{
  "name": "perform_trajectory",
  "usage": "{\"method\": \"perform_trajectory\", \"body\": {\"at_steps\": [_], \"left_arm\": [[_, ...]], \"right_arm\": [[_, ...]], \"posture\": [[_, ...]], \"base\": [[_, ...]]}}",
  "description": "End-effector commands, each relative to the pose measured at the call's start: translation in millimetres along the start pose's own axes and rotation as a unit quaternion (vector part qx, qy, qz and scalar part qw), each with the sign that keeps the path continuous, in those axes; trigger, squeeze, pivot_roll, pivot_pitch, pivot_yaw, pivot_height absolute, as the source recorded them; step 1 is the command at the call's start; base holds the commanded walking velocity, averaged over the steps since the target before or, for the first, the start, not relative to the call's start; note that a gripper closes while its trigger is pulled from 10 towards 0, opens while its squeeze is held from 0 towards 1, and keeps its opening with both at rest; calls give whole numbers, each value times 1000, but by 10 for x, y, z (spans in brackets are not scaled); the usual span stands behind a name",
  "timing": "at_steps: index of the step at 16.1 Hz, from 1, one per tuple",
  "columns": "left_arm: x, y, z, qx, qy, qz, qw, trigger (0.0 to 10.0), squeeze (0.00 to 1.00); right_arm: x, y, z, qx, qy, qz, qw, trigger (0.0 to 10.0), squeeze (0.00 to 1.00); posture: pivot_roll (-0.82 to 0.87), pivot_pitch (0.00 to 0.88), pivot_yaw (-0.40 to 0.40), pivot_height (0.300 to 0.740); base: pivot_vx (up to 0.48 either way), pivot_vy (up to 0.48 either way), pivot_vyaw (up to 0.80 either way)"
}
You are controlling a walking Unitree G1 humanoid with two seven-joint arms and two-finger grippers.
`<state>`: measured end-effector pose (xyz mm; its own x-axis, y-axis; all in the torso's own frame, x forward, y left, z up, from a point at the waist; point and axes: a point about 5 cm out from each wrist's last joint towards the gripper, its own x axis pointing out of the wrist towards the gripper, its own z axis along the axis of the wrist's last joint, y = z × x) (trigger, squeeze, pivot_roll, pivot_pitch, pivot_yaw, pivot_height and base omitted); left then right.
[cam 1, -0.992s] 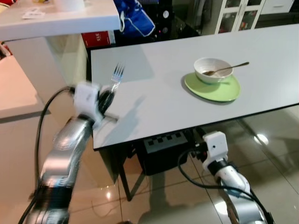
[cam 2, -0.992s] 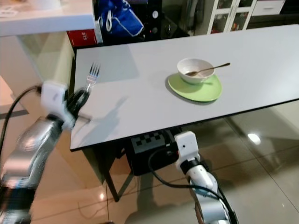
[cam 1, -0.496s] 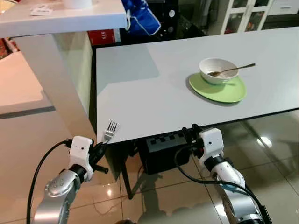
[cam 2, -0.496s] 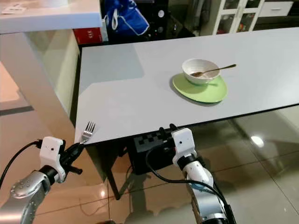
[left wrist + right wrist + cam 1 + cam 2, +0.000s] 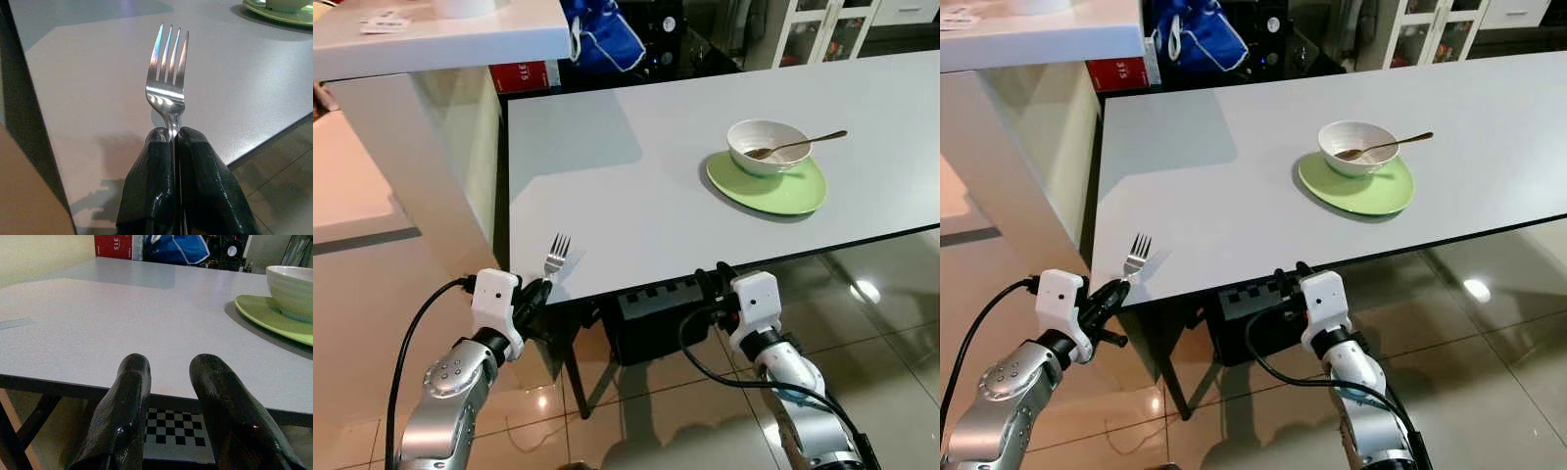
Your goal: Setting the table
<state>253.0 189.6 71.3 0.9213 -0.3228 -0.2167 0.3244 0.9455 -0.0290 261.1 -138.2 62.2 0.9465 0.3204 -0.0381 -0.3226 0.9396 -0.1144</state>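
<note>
My left gripper [image 5: 536, 294] is shut on the handle of a silver fork [image 5: 555, 258], tines pointing up over the near left corner of the grey table [image 5: 646, 186]. The left wrist view shows the fork [image 5: 169, 76] clamped between the two black fingers [image 5: 151, 186]. A white bowl [image 5: 768, 146] with a spoon [image 5: 800, 146] in it rests on a green plate [image 5: 783, 191] at the table's right. My right gripper [image 5: 716, 279] hangs open just below the table's front edge, nothing between its fingers [image 5: 128, 396].
A white counter [image 5: 431, 39] stands at the left, close to the table's left edge. A blue bag [image 5: 602, 34] and a red box [image 5: 519, 76] lie beyond the table. Under the table sits a black box [image 5: 651, 313]. The tiled floor is glossy.
The left arm dropped from the table's left edge to below its corner, then rose slightly, still holding the fork. The right gripper stayed near the table's front edge. The camera shifted.
</note>
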Motion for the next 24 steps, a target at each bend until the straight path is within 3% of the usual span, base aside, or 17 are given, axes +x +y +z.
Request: {"method": "perform_trajectory", "body": {"at_steps": [1,10,24], "left_arm": [[47,-35,105,14,-17,-11,1000,10000,0],[184,-189,345,42,-59,-30,997,10000,0],[208,-218,399,46,-70,-22,996,10000,0]], "right_arm": [[-10,0,16,-3,-7,-2,1000,10000,0],[-10,8,4,-4,-1,-2,1000,10000,0],[-8,21,-7,-3,2,3,1000,10000,0]], "posture": [[61,0,71,740],[59,0,75,740],[64,0,71,740]], "base": [[0,0,0],[216,-340,0],[271,-393,0]]}}
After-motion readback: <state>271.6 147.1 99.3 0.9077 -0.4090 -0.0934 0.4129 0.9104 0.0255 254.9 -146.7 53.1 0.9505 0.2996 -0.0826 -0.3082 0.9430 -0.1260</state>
